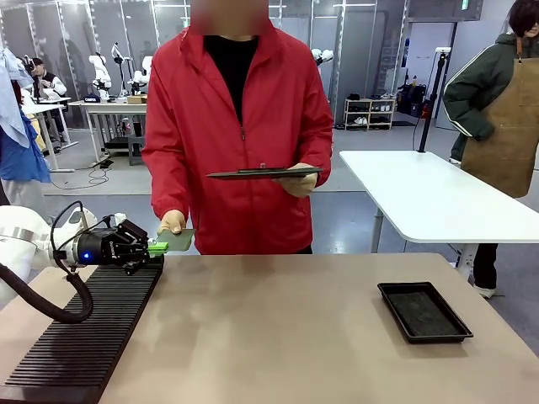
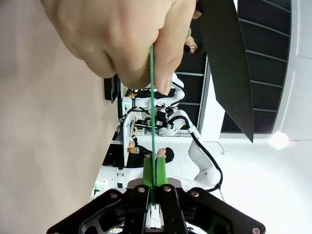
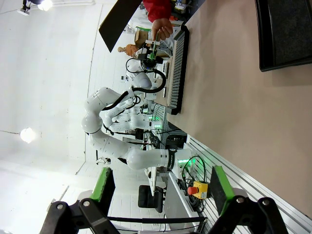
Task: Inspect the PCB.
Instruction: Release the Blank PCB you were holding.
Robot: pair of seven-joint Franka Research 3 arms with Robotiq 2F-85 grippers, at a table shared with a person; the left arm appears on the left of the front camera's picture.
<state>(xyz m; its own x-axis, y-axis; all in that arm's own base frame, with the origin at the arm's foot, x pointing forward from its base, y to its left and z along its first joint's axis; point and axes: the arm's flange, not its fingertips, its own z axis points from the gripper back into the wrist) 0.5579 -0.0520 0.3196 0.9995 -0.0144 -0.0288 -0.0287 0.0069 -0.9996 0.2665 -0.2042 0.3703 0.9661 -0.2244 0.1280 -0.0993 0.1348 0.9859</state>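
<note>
So the PCB (image 1: pixel 178 239) is pinched by one edge in the left gripper (image 1: pixel 157 247), which is clamped tight on it. The opposite edge is gripped by the person's hand (image 1: pixel 171 222), just above the far end of the black slotted rack (image 1: pixel 93 324). Edge-on in the left wrist view it's seen as a thin straight line, so it's judged to be light, fairly stiff, and easily bent or scratched. It's best taken by the bare edges, not the dotted face. The right gripper (image 3: pixel 161 187) is spread wide, and nothing is held in it.
</note>
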